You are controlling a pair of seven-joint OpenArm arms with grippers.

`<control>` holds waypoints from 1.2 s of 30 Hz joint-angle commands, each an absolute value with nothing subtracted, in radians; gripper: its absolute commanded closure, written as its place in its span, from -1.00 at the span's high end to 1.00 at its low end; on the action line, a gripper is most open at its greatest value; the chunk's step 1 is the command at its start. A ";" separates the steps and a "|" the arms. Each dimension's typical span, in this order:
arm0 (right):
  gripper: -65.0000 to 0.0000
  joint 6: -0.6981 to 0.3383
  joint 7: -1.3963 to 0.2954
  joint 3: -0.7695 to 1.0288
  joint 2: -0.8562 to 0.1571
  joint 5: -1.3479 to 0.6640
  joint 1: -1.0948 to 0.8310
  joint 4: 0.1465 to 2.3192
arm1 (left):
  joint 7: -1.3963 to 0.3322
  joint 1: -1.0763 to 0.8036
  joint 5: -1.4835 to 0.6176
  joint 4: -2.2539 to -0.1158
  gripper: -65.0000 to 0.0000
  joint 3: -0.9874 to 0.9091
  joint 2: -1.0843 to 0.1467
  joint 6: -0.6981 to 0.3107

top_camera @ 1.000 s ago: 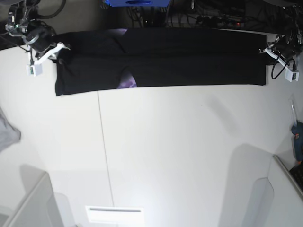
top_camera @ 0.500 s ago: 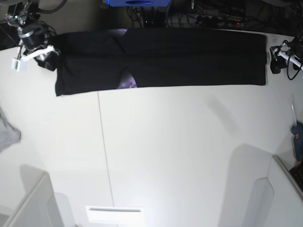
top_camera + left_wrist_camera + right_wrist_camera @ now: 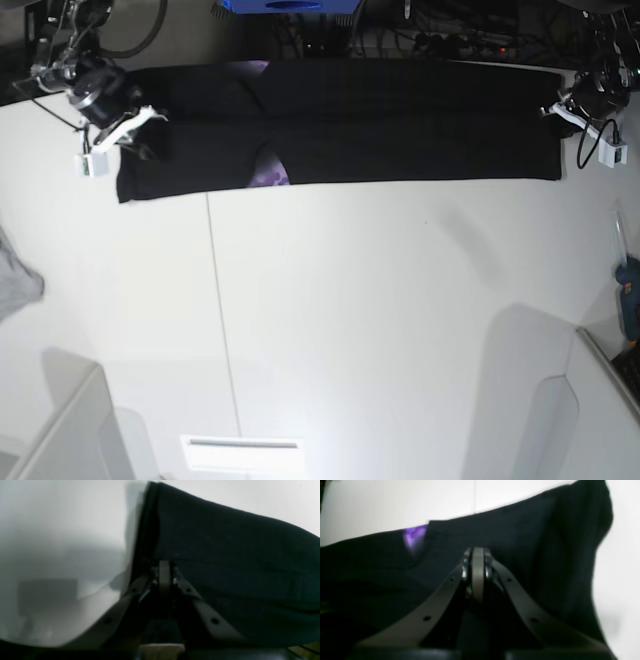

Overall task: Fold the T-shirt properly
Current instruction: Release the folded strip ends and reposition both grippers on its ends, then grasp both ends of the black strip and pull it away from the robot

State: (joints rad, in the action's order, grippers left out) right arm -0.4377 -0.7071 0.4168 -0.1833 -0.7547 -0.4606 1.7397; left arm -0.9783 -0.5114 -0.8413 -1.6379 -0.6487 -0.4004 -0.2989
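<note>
The black T-shirt (image 3: 400,125) lies folded into a long band along the table's far edge, with a bit of purple print (image 3: 268,176) showing. My right gripper (image 3: 148,135) is at the band's left end. In the right wrist view it (image 3: 477,562) is shut, its tips over the black cloth (image 3: 520,535) beside the purple print (image 3: 413,533). My left gripper (image 3: 555,108) is at the band's right end. In the left wrist view it (image 3: 163,573) is shut at the edge of the cloth (image 3: 237,555). Whether either pinches cloth is hidden.
A small grey cloth (image 3: 15,285) lies at the table's left edge. A blue tool (image 3: 628,290) sits at the right edge. Cables and a blue box (image 3: 290,5) lie behind the table. Grey bin walls stand at the front left (image 3: 60,430) and front right (image 3: 605,380).
Both grippers had drawn outward off the band's ends half a second ago; now both are back in over the ends. The T-shirt has not visibly moved.
</note>
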 commanded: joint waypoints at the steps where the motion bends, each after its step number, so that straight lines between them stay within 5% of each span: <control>1: -1.00 -0.444 -0.684 0.421 -0.194 -0.746 -0.447 1.742 | -0.966 -0.509 -0.846 -1.630 -1.00 -0.659 -0.418 -0.302; 11: -1.00 -0.444 -0.684 0.424 -0.194 -0.654 -0.357 1.544 | -0.966 -0.417 -0.834 -1.486 -1.00 -0.581 -0.423 -0.302; 21: -1.00 -0.441 -0.682 0.426 -0.203 -0.653 -0.231 1.440 | -0.970 -0.275 -0.564 -1.455 -1.00 -0.538 -0.340 -0.300; 36: -1.00 -0.371 -0.628 0.427 -0.168 -0.476 -0.038 1.308 | -0.974 -0.150 -0.562 -1.429 -1.00 -0.538 -0.348 -0.300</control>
